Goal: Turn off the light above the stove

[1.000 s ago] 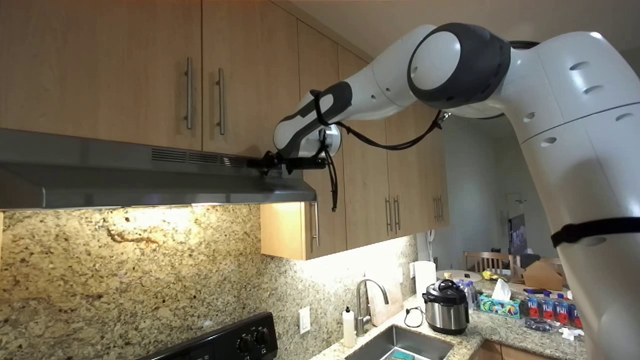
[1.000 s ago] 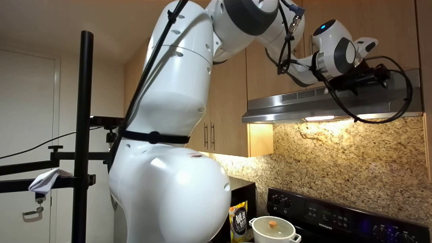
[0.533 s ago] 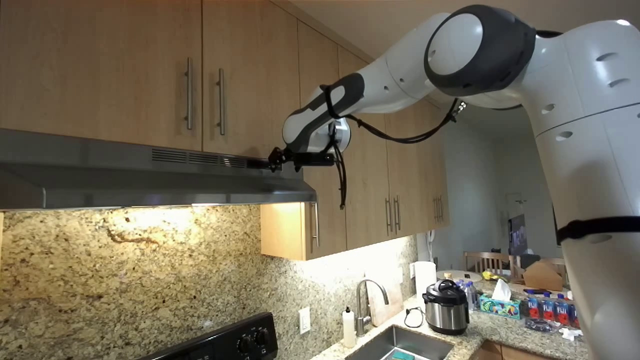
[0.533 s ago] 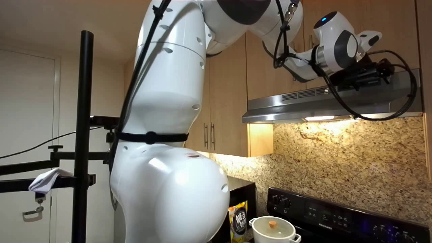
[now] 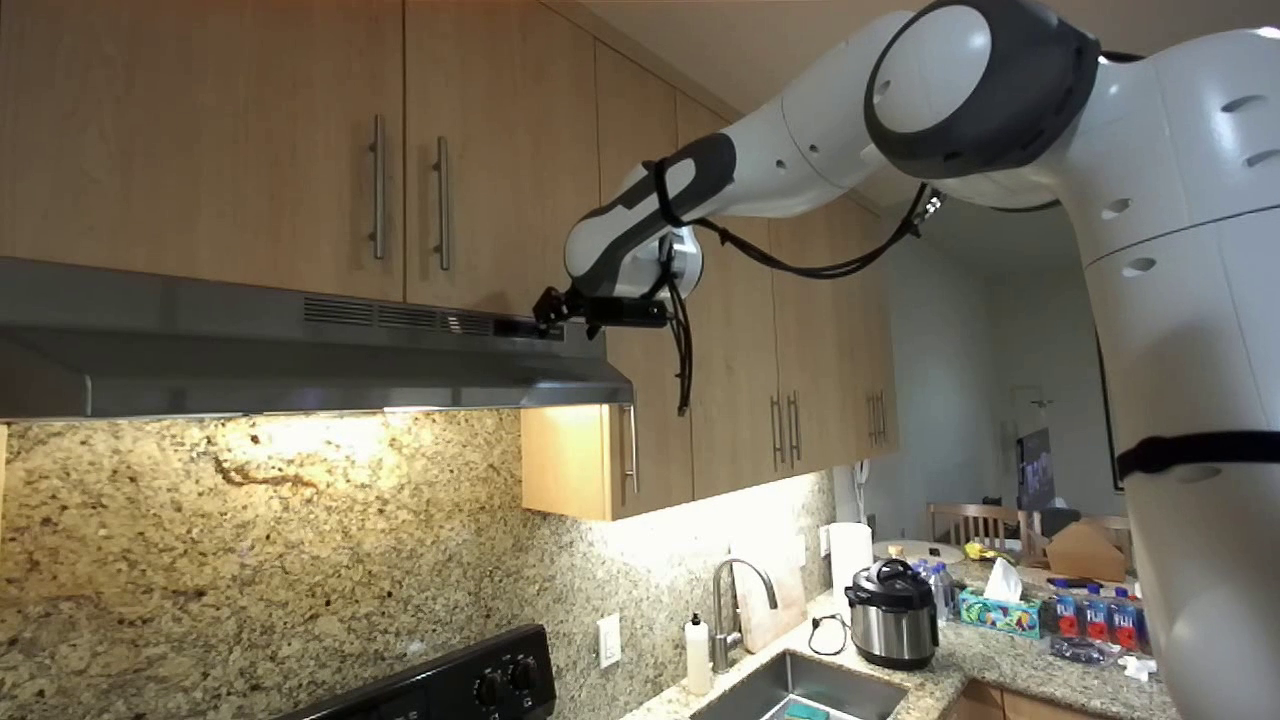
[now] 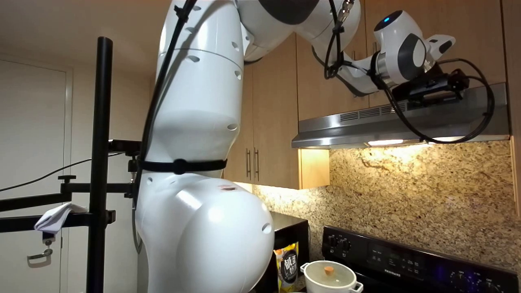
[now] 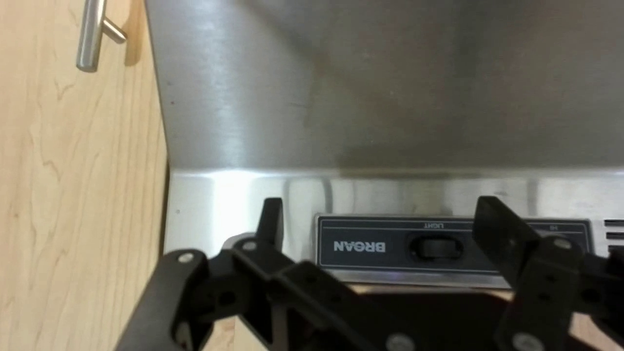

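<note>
Clearly empty and wide apart, blocky black fingers point(image 7: 502, 239) near the oval-rimmed switch point(image 7: 438, 248) of a brushed-steel hood point(image 7: 341, 97)

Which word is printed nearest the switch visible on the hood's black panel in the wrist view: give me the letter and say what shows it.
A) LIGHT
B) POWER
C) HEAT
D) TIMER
A: in the wrist view the LIGHT label, upside down in the picture, sits just above the switch on the black panel.
</note>
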Robot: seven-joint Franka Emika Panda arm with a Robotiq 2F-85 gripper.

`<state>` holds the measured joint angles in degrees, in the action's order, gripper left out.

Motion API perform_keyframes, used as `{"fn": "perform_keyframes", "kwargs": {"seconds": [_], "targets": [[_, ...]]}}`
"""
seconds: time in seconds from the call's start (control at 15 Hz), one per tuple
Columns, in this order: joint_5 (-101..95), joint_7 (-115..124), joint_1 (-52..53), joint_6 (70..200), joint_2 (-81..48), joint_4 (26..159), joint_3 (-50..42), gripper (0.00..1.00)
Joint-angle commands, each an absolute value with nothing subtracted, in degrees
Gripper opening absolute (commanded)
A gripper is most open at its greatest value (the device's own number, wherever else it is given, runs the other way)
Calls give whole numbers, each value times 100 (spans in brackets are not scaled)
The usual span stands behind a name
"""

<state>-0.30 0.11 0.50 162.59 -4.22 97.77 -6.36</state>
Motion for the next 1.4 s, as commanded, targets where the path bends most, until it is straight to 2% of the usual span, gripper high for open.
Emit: {"fn": "perform_keyframes", "kwargs": {"seconds": [0.0,0.73,1.33], "targets": [[192,-185,-122,16159,-473,9699,-455,100],[538,-285,-67,15928,-867,9037,-596,100],[536,-246,-341,15672,-1213,8533,-359,100]]}}
